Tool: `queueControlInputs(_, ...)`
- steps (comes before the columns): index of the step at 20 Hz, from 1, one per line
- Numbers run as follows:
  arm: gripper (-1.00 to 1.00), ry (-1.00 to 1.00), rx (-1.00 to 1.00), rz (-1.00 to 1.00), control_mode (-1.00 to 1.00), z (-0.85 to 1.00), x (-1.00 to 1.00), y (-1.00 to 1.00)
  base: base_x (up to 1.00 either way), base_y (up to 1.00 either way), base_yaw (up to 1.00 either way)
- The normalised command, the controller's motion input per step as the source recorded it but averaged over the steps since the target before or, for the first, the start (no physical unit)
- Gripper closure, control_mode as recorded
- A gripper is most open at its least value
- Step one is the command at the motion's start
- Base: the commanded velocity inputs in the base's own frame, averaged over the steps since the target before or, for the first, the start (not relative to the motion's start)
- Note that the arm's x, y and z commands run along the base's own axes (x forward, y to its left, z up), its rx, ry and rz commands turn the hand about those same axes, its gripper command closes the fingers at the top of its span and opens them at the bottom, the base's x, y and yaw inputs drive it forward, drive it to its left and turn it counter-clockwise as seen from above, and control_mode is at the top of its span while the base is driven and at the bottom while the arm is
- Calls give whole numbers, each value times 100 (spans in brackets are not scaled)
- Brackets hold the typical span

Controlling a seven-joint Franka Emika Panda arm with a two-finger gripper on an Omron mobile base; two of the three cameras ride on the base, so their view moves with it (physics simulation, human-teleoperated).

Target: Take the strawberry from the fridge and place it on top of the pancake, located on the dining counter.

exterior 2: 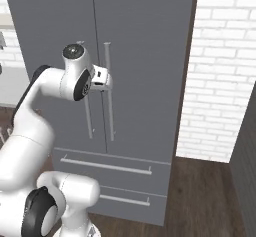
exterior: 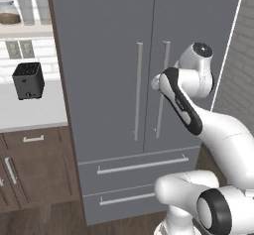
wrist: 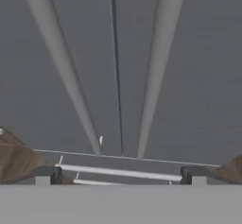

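Clearly the fridge (exterior: 114,80) stands shut, both upper doors closed flush along the centre seam, so the strawberry is presumably behind them and cannot be seen. Its two long silver handles (wrist: 156,67) run either side of that seam, and the two lower drawers (exterior 2: 107,166) sit closed beneath. The gripper (wrist: 120,175) hangs close in front of the doors with its jaws spread wide and nothing between them, touching neither handle as far as the hand view tells. By my judgement the task is barely begun: opening a door, taking the fruit and carrying it to the pancake all remain. A dark toaster (exterior: 28,80) sits on the side counter (exterior: 34,112). No writing or brand is readable anywhere.
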Motion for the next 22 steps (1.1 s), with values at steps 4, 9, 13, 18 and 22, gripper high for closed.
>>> queueControlInputs(4, -100, 4, -1, -1, -100, -20, 92, -22, 0, 0, 0)
queueControlInputs(9, -100, 12, -3, -1, -100, -29, 93, -8, 0, 0, 0)
queueControlInputs(13, -100, -1, 0, 0, -100, -17, 71, -22, 0, 0, 0)
queueControlInputs(18, -100, -11, 0, 0, -100, -25, 42, -4, 0, 0, 0)
queueControlInputs(22, -100, -12, 0, 0, -100, -19, 70, -2, 0, 0, 0)
